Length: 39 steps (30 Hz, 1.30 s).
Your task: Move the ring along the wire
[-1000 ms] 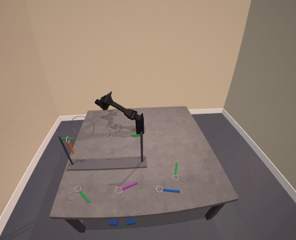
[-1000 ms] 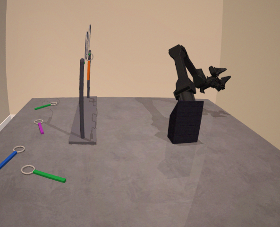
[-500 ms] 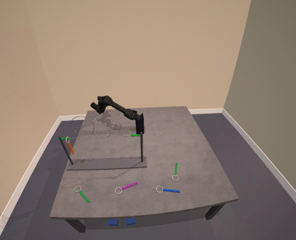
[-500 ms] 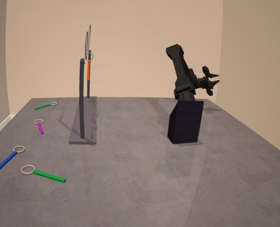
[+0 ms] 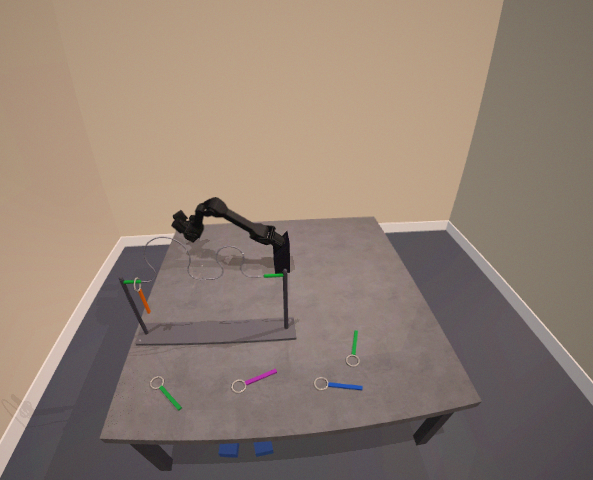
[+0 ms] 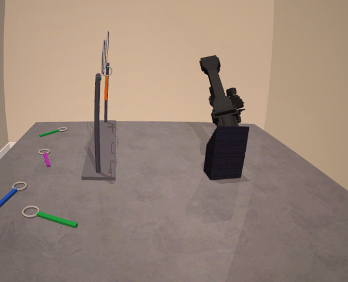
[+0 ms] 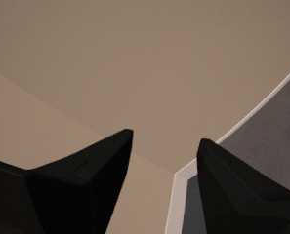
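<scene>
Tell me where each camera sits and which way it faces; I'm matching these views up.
Top: high in front of the table, looking down at the wire stand, the orange handle and the whole arm.
Exterior: low at the table's side, looking along the wire; shows the arm's base and upper links.
Wrist: on the arm, facing wall and floor; shows only the tool fingers, apart, nothing between them.
Top and exterior share the orange handle, the posts and the four loose rings.
</scene>
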Each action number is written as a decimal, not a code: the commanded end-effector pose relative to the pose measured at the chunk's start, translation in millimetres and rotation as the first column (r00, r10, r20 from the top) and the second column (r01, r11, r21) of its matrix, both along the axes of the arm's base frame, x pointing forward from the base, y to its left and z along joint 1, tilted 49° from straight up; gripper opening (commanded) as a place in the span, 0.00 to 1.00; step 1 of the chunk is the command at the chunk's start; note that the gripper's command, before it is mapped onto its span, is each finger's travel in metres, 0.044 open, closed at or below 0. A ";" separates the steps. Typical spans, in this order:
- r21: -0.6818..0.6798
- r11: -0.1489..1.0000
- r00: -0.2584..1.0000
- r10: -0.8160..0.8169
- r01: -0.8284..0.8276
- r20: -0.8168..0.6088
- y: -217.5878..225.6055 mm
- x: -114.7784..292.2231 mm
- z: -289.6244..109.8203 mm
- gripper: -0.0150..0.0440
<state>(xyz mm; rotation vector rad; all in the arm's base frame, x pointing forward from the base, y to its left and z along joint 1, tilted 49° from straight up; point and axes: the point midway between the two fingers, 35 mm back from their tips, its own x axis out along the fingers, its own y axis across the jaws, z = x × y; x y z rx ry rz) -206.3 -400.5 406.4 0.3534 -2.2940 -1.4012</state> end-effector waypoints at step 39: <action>0.673 0.731 -0.533 0.528 -0.111 -0.661 -21.3 457.2 42.5 0.53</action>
